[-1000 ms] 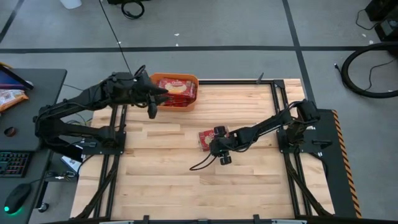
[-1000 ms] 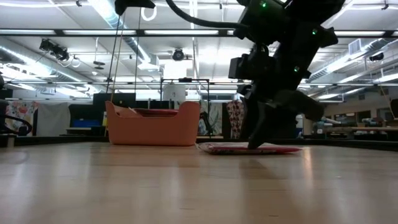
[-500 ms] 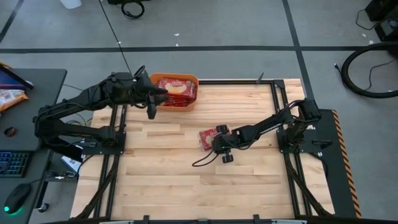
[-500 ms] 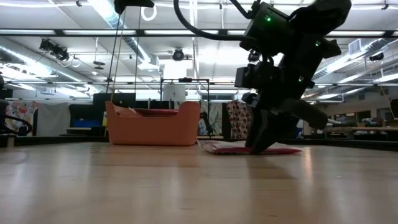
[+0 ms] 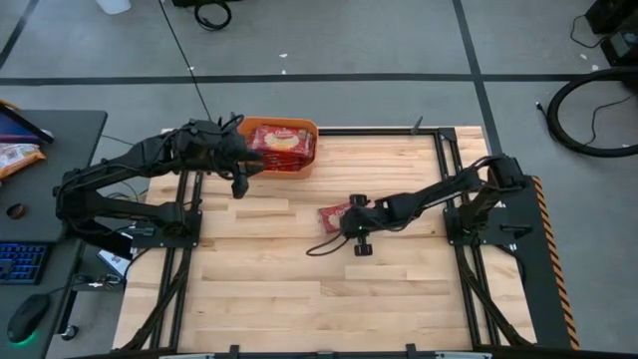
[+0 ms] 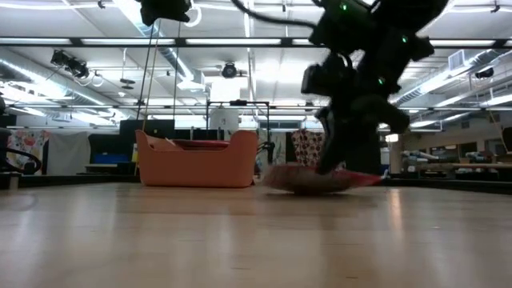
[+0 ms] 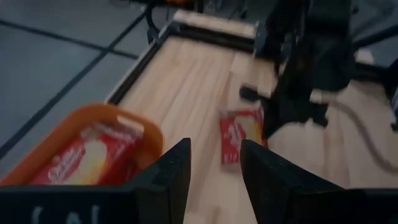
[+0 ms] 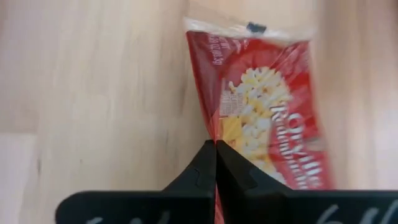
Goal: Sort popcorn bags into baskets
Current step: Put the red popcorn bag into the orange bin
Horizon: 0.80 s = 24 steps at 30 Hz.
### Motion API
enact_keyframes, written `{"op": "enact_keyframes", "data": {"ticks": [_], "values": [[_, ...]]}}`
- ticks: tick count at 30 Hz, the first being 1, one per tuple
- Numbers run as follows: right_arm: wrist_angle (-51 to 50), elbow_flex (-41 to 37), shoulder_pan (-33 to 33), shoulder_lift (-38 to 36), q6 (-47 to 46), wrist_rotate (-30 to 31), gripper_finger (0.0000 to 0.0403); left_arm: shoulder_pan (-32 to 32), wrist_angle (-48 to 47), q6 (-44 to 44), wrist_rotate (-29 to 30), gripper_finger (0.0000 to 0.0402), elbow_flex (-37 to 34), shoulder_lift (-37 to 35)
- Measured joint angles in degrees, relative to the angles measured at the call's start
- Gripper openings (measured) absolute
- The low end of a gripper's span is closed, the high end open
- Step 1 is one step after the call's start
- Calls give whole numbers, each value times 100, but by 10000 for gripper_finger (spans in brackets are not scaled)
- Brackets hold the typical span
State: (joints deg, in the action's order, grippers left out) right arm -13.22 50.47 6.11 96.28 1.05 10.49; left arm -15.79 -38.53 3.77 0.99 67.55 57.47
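A red popcorn bag (image 5: 334,216) with a cream-yellow picture is at the table's middle, and my right gripper (image 5: 349,217) is shut on it. In the low view the bag (image 6: 308,179) sits tilted, its right end raised. The orange basket (image 5: 301,160) stands at the far left of the table with red popcorn bags (image 5: 282,139) lying in it. My left gripper (image 5: 240,176) hovers open just beside the basket's near left corner. Nothing is between its fingers (image 7: 171,171). My right gripper pinches the bag's long edge (image 8: 221,127) between its two shut fingers, near the middle of that edge. The fingers slant down from the table's right side. The bag is tilted with one end (image 6: 364,178) raised; I cannot tell whether its low end is off the table.
Bare wooden table (image 5: 299,289) stretches across the near half. Black frame rails (image 5: 439,170) run along both sides. A dark side table (image 5: 40,199) with a keyboard, a mouse and an orange snack bag (image 5: 15,155) stands to the left.
My right gripper has shut on the bag's edge and risen slightly. The bag lay flat on the table; now one side is tipped up and the bag has bunched a little.
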Motion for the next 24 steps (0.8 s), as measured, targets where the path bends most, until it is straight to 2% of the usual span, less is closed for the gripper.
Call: {"op": "enact_keyframes", "data": {"ticks": [7, 14, 20, 24], "values": [[-464, 731, -246, -397, 335, 77, 4, 0, -183, 49, -121, 143, -4, 2], [-503, 1743, -595, -353, 395, 117, 2, 0, -63, 158, -468, 143, -4, 0], [-273, 2362, -970, -355, 369, 332, 2, 0, 392, 373, -723, 143, -4, -179], [333, 2473, -1220, -359, 397, 338, 1, 0, 1015, 471, -728, 143, -4, -304]]}}
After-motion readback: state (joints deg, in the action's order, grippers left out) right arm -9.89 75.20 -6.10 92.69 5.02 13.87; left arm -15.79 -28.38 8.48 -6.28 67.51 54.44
